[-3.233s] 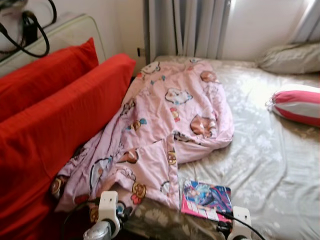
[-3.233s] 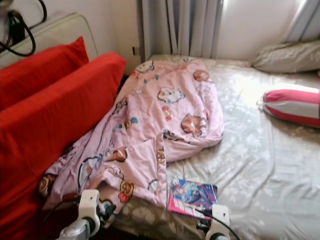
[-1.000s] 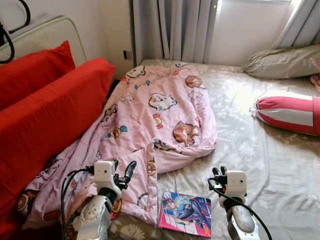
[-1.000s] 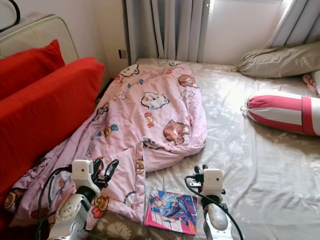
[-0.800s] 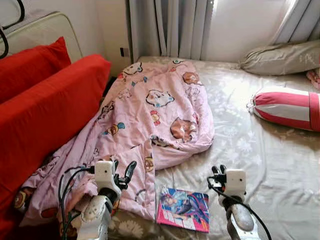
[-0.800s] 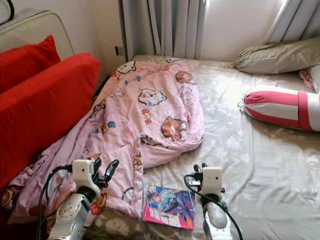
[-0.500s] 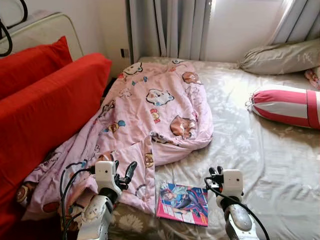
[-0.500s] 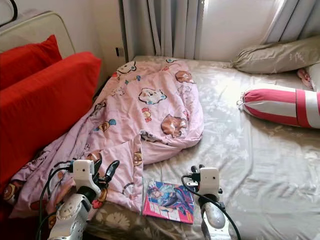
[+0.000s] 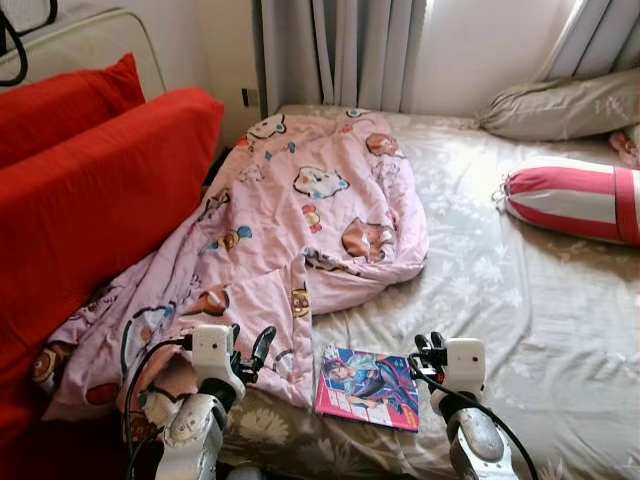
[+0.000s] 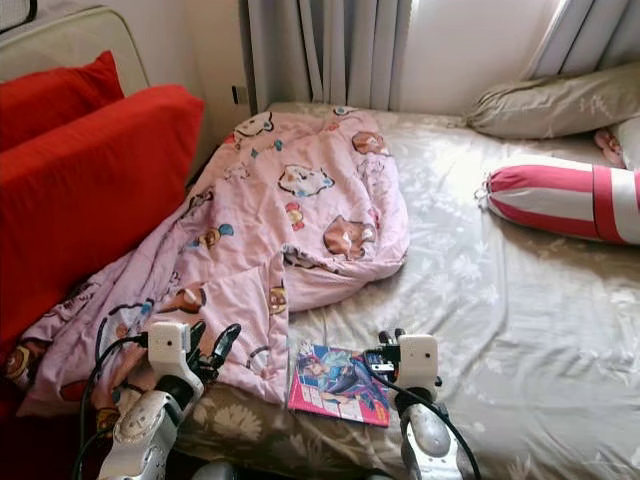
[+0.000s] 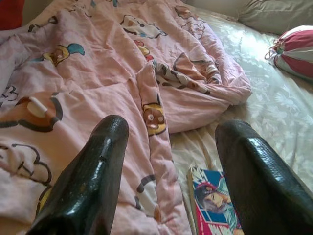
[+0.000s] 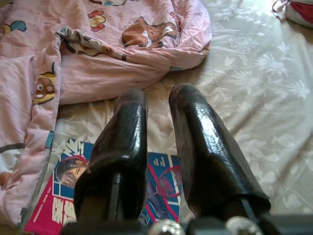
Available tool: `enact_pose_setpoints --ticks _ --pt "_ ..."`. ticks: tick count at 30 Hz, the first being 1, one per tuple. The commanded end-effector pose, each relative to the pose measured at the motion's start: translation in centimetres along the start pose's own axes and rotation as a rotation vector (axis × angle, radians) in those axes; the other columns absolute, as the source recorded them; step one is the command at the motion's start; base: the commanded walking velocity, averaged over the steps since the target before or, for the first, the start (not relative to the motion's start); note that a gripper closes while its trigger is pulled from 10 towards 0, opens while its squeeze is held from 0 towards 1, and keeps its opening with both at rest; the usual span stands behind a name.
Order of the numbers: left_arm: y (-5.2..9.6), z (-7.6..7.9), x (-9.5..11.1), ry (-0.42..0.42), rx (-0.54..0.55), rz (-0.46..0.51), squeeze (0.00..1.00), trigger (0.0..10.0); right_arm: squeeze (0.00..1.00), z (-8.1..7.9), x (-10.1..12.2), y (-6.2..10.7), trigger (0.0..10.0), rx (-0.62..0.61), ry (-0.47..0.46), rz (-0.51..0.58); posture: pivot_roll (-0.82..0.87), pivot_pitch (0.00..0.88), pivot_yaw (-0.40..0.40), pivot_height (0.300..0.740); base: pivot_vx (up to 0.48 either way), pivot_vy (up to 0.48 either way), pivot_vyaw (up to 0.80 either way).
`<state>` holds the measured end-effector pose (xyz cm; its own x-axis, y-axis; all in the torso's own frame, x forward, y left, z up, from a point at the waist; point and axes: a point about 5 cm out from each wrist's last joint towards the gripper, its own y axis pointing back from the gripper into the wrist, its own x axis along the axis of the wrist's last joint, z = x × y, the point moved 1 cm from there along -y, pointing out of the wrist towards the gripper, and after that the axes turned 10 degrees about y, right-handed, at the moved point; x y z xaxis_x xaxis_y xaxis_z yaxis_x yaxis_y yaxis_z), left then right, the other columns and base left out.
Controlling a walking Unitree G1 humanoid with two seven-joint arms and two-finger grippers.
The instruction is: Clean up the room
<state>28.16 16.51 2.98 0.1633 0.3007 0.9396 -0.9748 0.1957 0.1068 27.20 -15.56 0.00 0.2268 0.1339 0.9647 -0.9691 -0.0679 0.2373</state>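
A crumpled pink cartoon-print blanket lies over the left half of the bed and hangs off its near edge. Just right of the blanket's hem, a colourful comic book lies flat on the grey floral sheet. My left gripper hovers open over the blanket's near corner, its fingers wide apart with nothing between them. Held just right of the book, my right gripper is shut and empty. In the right wrist view its fingers point over the book.
Big red cushions lean along the left side of the bed. A pink-and-white striped bolster and a grey pillow lie at the far right. Grey curtains hang behind the bed.
Both arms have risen further into view since the oldest frames. The camera has shifted a little over the bed. The blanket and book lie as before.
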Motion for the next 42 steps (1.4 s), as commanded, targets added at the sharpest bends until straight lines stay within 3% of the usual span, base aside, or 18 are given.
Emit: enact_pose_setpoints --ticks 1,22,31,42 --pt "0.0 0.0 0.3 -0.004 -0.003 0.007 0.00 10.0 0.00 0.0 -0.6 0.1 10.0 0.002 -0.009 -0.033 0.05 0.007 -0.006 0.641 0.000 0.000 0.00" --pt "-0.2 0.5 0.3 -0.006 -0.025 -0.001 0.00 10.0 0.00 -0.9 -2.3 0.6 10.0 0.092 -0.041 -0.088 0.06 0.016 -0.003 0.636 0.000 0.000 0.00" --pt "-0.2 0.4 0.3 -0.008 -0.023 -0.011 0.00 10.0 0.00 -0.6 -3.6 1.0 10.0 0.099 -0.048 -0.145 0.06 0.033 0.001 0.636 0.000 0.000 0.54" --pt "-0.3 0.7 0.3 -0.010 -0.036 -0.017 0.00 10.0 0.00 0.0 -4.3 1.2 10.0 0.074 -0.086 -0.186 0.06 0.040 0.008 0.636 0.000 0.000 0.00"
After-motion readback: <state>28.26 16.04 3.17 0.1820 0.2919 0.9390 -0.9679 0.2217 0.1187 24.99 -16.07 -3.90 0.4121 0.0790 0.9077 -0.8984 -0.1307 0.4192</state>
